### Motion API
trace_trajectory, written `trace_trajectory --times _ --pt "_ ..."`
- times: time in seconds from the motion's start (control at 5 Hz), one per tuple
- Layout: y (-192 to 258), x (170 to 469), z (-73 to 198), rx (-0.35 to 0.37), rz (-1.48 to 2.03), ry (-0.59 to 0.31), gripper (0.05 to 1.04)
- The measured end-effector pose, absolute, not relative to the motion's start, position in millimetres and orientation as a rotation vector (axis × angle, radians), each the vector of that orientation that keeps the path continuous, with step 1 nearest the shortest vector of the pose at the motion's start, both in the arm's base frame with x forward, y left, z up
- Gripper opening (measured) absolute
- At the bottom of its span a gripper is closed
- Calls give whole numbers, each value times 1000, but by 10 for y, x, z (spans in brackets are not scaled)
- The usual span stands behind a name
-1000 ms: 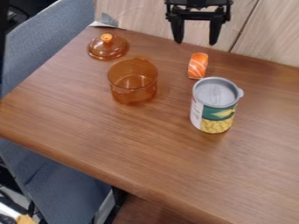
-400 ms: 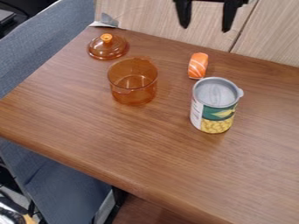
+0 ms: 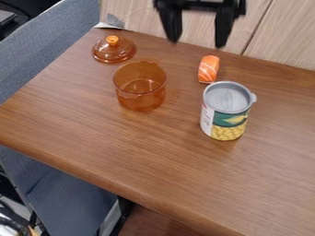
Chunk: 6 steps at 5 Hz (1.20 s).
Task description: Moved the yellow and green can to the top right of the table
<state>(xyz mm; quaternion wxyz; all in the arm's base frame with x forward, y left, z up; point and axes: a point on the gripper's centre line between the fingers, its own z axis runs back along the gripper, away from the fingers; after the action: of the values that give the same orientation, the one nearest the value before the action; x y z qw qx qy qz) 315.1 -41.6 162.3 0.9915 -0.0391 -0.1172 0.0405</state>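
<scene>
My black gripper (image 3: 196, 42) hangs at the top of the camera view, open, its two fingers pointing down with a wide gap and nothing between them. Below it and to the right, the yellow and green can (image 3: 226, 111) stands upright on the right half of the brown wooden table (image 3: 154, 161). The can has a grey lid on top and a picture of corn on its side. Gripper and can are well apart.
An orange and white sushi piece (image 3: 208, 69) lies just behind the can. To the left stands a transparent amber pot (image 3: 140, 86), with its lid (image 3: 113, 49) farther back. A wood-panelled wall (image 3: 283, 37) borders the table's back edge.
The gripper first moved up and to the right, then came back down and left, staying open. The can, pot, lid and sushi piece have kept their places.
</scene>
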Motion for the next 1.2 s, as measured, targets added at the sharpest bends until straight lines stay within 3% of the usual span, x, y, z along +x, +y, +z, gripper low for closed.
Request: trace_trajectory --times 0.6,0.8,1.2 --pt "-641 2900 899 -158 -110 -130 1001" --pt "-733 2933 763 -177 -153 -123 1001" --pt "-872 3142 517 -145 -184 -106 1001"
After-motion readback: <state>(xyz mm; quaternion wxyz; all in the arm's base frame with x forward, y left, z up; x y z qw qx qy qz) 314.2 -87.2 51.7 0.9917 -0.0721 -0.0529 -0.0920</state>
